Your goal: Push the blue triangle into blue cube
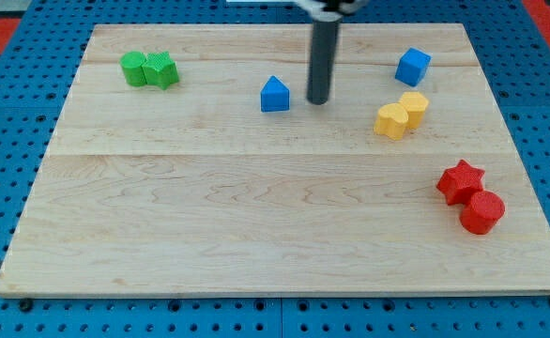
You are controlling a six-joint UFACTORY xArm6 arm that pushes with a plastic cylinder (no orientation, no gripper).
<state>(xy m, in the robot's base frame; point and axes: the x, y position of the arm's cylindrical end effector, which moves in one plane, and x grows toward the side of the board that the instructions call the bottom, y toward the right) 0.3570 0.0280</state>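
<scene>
Tool tip (318,99) on surface (256,235), just right of blue triangle (275,95), touching nothing; blue cube (412,67) farther right.

Pale wooden board (256,225) with visible grain, blue perforated pegboard surface (3,103) around it, even light

Bright, even light, soft short shadows under blocks, slightly soft focus.

My rod (320,56) comes down from the view's top, straight and upright, dark along its whole length. My tip (318,100) rests low, at the rod's very end, touching nothing.
</scene>
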